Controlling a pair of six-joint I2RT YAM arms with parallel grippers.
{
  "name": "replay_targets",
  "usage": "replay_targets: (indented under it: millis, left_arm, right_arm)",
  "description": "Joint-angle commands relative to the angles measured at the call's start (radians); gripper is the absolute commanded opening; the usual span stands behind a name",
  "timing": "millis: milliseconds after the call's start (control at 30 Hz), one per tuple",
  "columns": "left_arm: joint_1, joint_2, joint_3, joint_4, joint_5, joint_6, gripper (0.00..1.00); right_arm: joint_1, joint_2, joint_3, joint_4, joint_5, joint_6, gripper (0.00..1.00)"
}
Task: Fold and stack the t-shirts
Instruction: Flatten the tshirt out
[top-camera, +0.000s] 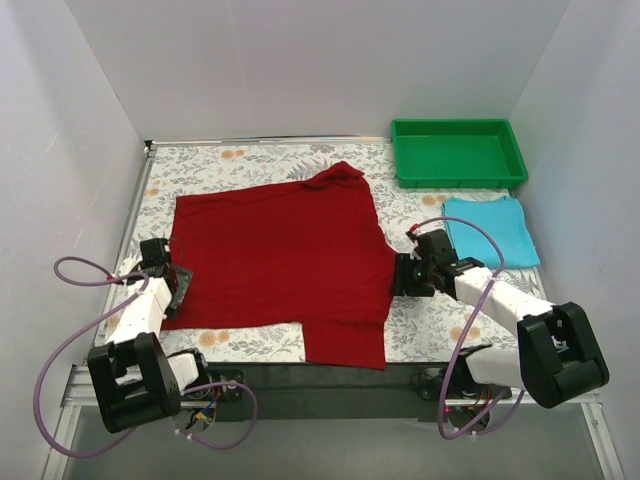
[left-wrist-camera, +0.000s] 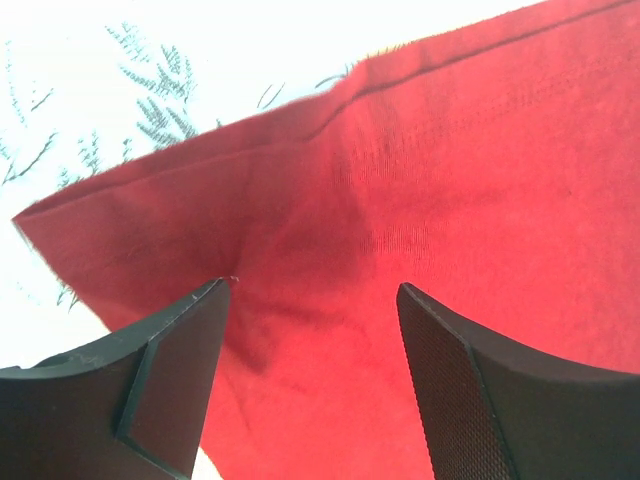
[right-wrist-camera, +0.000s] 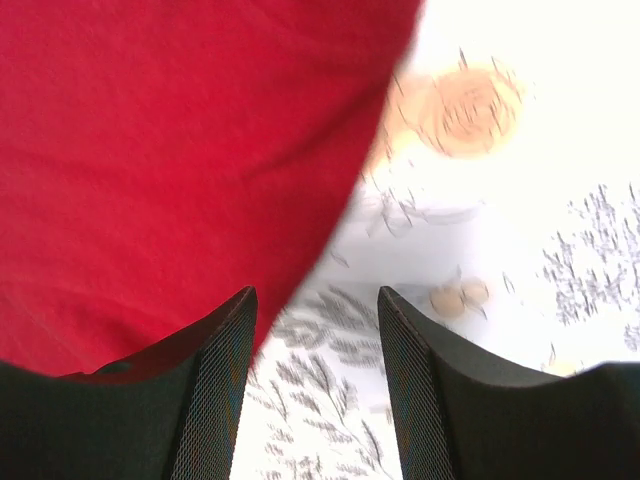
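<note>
2 shirts lie on the bench (top-camera: 250, 160): the red shirt (top-camera: 280, 250) is spread flat across the middle, with 1 flap reaching toward the near edge at its right, and the blue shirt (top-camera: 490, 230) sits as a small folded rectangle at the far right, just in front of the tray (top-camera: 455, 182) and apart from the red. The blue looks finished, so the step in hand is judged to be the fold of the red shirt, at the point of taking hold. The left gripper (top-camera: 175, 280) is at the shirt's left edge; its wrist view shows the jaws standing apart low over the cloth, close to a hemmed corner, with nothing pinched between them. The right gripper (top-camera: 400, 275) is at the right edge, also with its jaws apart and empty; in its wrist view 1 finger is over red cloth and the other over bare bench, so it straddles the edge. The next move likely calls for each gripper to go down, slip 1 finger under the edge and close on a single layer without catching the bench covering. Both would then need to lift together and carry the cloth over evenly, or the fold will skew. Stacking red with blue is not yet begun.
</note>
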Motion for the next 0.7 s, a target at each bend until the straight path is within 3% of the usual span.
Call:
replay_targets:
  millis: [0, 167, 400, 667]
  left_arm:
    - [0.007, -0.074, 0.041, -0.093, -0.008, -0.006, 0.64]
    - [-0.012, -0.062, 0.150, -0.090, 0.027, 0.074, 0.66]
    - [-0.144, 0.006, 0.235, 0.028, 0.078, 0.205, 0.69]
    - [-0.202, 0.181, 0.177, 0.114, 0.148, 0.163, 0.68]
  right_arm:
    - [-0.007, -0.059, -0.017, -0.129, -0.018, -0.002, 0.50]
    - [-0.002, -0.114, 0.103, -0.128, -0.021, -0.053, 0.50]
    - [0.007, 0.104, 0.278, -0.028, -0.055, -0.060, 0.44]
    - [0.007, 0.275, 0.330, 0.003, -0.032, -0.063, 0.40]
